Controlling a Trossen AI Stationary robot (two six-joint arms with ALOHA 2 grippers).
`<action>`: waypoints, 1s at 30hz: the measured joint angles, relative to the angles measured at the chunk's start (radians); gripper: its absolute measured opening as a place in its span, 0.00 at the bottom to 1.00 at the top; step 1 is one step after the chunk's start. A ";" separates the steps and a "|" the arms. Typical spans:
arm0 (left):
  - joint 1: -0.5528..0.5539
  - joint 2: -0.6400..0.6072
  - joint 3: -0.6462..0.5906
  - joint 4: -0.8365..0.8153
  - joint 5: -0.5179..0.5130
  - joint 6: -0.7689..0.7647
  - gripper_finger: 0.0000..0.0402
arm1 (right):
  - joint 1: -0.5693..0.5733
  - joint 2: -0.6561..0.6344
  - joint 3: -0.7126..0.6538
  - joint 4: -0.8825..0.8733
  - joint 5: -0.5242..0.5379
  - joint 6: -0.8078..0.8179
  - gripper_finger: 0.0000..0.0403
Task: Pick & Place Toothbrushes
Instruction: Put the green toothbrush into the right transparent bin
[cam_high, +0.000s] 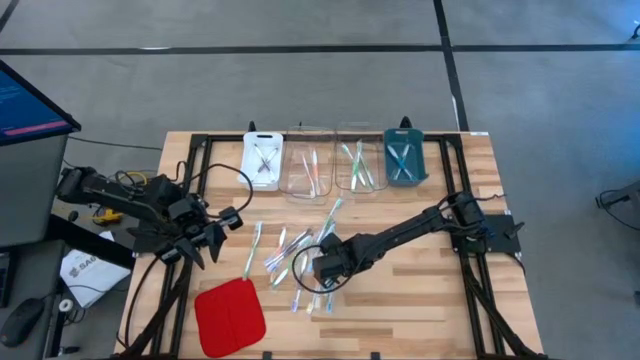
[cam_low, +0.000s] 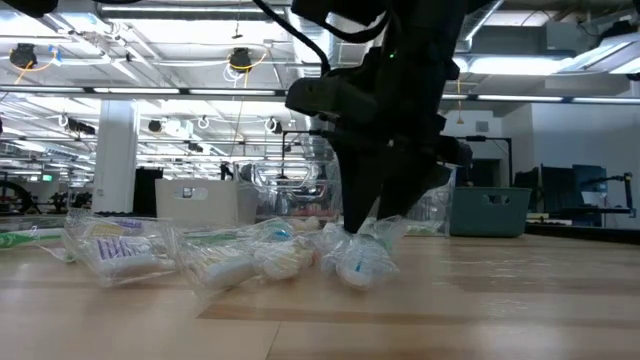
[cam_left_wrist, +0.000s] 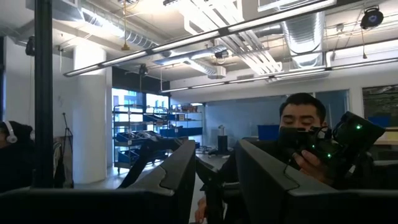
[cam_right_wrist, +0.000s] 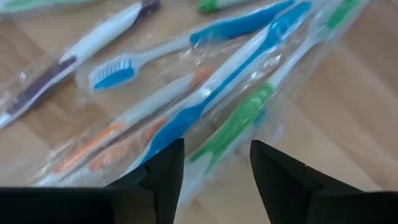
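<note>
Several toothbrushes (cam_high: 300, 250) in clear wrappers lie in a loose pile on the middle of the wooden table. My right gripper (cam_right_wrist: 214, 149) hangs open over the pile, pointing steeply down. A green-handled toothbrush (cam_right_wrist: 233, 127) lies between its fingers, and a blue-handled one (cam_right_wrist: 186, 121) lies by one finger. In the low view its fingertips (cam_low: 372, 225) reach down to the crinkled wrappers. My left gripper (cam_high: 215, 235) waits at the table's left side, raised and tilted upward, open and with nothing between its fingers (cam_left_wrist: 214, 177). My right gripper comes at the wrapped toothbrushes from above, slanting down, its open fingers (cam_right_wrist: 165, 165) on either side of the green-handled one. I cannot tell whether the fingertips touch the wrappers. The brushes in the pile lie flat on the table.
Along the far edge stand a white tray (cam_high: 263, 158), two clear trays (cam_high: 308, 172) (cam_high: 355, 168) and a teal tray (cam_high: 403, 158), each holding a few brushes. A red square pad (cam_high: 230, 315) lies near the front left. A person (cam_left_wrist: 305, 124) shows beyond the table.
</note>
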 joint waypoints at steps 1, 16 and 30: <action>0.000 0.000 0.000 0.000 0.000 0.000 0.27 | -0.003 0.000 0.000 -0.002 0.006 0.000 0.45; 0.000 0.000 0.000 0.006 0.000 0.000 0.27 | -0.009 0.054 0.005 -0.011 -0.016 -0.001 0.46; 0.000 0.000 0.000 0.007 0.000 0.000 0.27 | -0.009 0.044 0.001 -0.017 -0.027 -0.032 0.36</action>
